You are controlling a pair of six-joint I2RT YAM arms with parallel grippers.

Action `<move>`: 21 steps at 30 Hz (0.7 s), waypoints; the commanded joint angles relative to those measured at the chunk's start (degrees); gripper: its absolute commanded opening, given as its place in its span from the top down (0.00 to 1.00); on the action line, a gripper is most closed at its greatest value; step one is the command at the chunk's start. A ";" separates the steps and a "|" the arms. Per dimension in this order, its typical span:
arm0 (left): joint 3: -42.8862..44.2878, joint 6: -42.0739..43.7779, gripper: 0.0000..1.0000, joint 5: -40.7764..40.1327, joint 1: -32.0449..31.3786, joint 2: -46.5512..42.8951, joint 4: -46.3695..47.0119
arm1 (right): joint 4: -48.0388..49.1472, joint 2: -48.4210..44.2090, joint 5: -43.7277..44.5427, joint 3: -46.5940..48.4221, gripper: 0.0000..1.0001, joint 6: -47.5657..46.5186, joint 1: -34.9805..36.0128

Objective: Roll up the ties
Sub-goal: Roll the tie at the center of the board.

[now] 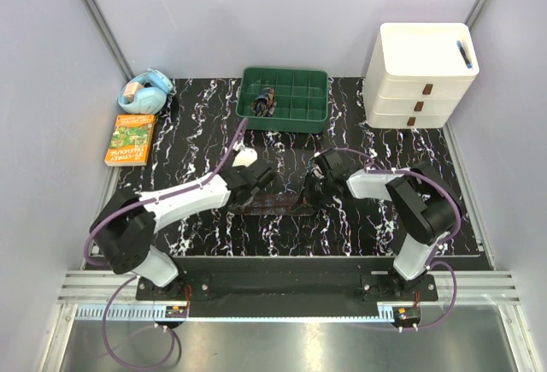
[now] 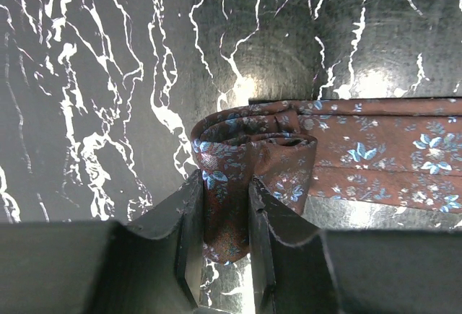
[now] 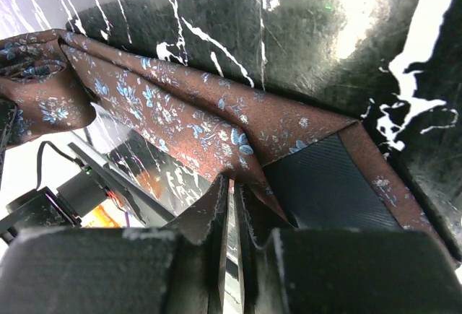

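Note:
A dark brown tie (image 1: pixel 278 204) with a small blue flower pattern lies stretched between my two grippers at mid-table. My left gripper (image 1: pixel 259 186) is shut on its partly rolled end (image 2: pixel 253 141); the cloth fills the gap between the fingers, and the flat tie (image 2: pixel 382 151) runs off to the right. My right gripper (image 1: pixel 313 186) is shut on the edge of the tie (image 3: pixel 180 112) near its wide end, where the dark lining (image 3: pixel 328 184) shows. A second, rolled tie (image 1: pixel 263 101) sits in a compartment of the green tray (image 1: pixel 308 120).
White stacked drawers (image 1: pixel 423 73) stand at the back right. An orange-and-green book (image 1: pixel 131 138) and a light blue object (image 1: pixel 145 92) lie at the back left. The black marbled mat (image 1: pixel 376 227) covers the table.

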 commanded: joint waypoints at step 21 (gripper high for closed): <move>18.25 -1.70 0.81 -16.19 -9.18 18.92 -14.98 | 5.17 -14.65 -1.22 -13.90 0.86 5.31 1.19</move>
